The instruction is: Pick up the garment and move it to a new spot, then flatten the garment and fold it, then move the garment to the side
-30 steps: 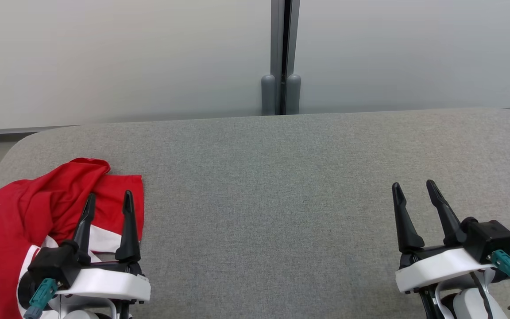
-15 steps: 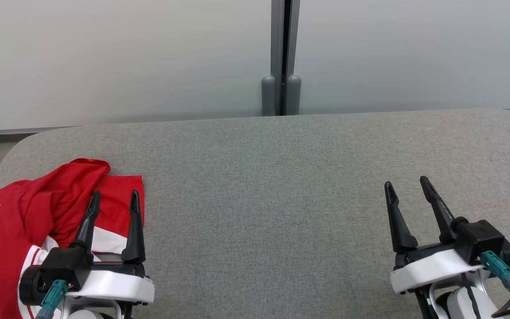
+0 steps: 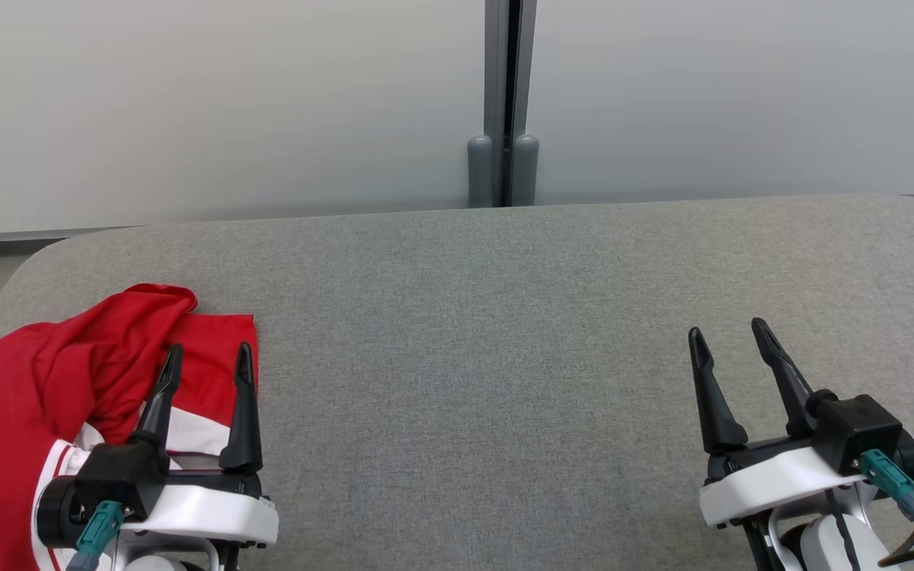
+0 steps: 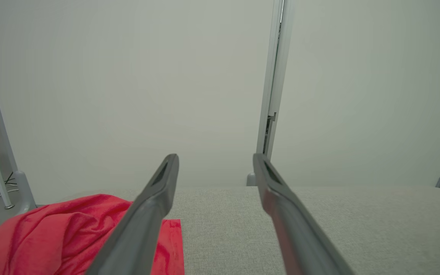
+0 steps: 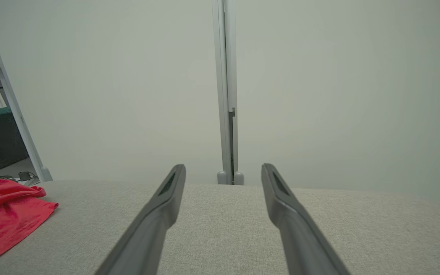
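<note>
Garment (image 3: 68, 373), crumpled red, lies beneath and left of the left gripper (image 3: 209, 353), whose wide-spread empty fingers have barely shifted above it, while the equally wide right gripper (image 3: 727, 329) hangs well apart, so pickup remains undone.

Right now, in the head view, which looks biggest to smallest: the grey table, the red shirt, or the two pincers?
1. grey table, by far.
2. red shirt, though the edge cuts some off.
3. left pincer and right pincer look alike, so I won't rank them.
</note>
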Controlling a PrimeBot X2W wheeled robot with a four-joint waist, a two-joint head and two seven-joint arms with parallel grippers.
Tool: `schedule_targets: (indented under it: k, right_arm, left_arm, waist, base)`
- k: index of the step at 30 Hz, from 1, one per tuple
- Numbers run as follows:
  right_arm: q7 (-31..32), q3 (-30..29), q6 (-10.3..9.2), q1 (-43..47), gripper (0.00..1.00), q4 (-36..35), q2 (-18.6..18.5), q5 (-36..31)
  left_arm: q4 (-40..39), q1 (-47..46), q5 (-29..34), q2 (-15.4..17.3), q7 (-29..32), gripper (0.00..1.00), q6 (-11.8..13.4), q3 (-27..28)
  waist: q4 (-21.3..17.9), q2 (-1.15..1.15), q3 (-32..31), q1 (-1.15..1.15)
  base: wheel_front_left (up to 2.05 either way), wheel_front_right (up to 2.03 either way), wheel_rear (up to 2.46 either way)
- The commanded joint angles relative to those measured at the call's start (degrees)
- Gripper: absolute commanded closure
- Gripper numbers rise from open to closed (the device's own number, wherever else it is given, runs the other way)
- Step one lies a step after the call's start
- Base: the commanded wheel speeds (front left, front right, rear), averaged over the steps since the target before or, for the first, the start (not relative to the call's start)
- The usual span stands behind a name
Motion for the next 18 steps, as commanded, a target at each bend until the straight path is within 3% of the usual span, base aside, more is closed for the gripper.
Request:
schedule_targets:
  k: [1, 18]
  right_arm:
    - [-0.4, 0.05, 0.1, -0.51, 0.0, 0.11, -0.25, 0.28]
    - [-0.37, 0.7, 0.1, -0.06, 0.0, 0.28, -0.2, 1.08]
  left_arm:
    - [0.13, -0.36, -0.1, 0.28, -0.27, 0.0, 0.25, -0.03]
    - [1.31, -0.59, -0.31, 0.29, -0.2, 0.0, 0.17, 0.21]
  waist:
    - [0.01, 0.0, 0.02, 0.0]
    - [1.19, 0.0, -0.07, 0.0]
  base:
    - [0.0, 0.0, 0.0]
    - [0.0, 0.0, 0.0]
